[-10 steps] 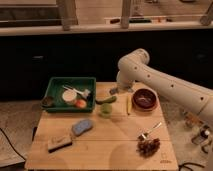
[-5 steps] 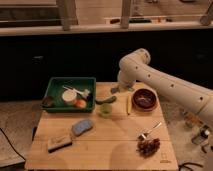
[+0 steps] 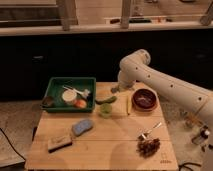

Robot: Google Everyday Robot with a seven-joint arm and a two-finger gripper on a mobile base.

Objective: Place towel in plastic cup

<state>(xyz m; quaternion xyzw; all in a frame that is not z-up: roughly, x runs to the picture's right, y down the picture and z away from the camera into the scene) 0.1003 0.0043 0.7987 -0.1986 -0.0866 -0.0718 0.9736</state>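
One wooden table [image 3: 107,155] is in view, with one white robot arm [image 3: 165,85] reaching over it from the right. One gripper [image 3: 116,90] hangs low over the table's rear middle, just right of the green tray [image 3: 52,89]; whether the claw is spread or closed cannot be told. One dark green elongated object lies directly below and left of the gripper, just behind one pale green plastic cup [image 3: 105,111]. Contact between gripper and towel cannot be confirmed. The cup stands upright just off the tray's front right corner. The one tray holds four discernible items: one white container [image 3: 70,96], one orange object [image 3: 80,103], one dark object [image 3: 48,101] and one pale utensil [image 3: 84,92]. Right of the cup stands one dark red bowl [image 3: 143,98], with one thin yellow stick [image 3: 128,104] lying between them. Towards the front lie one blue sponge [image 3: 82,126], one brown block [image 3: 59,143], one spoon [image 3: 150,132] and one brown cluster [image 3: 148,146].
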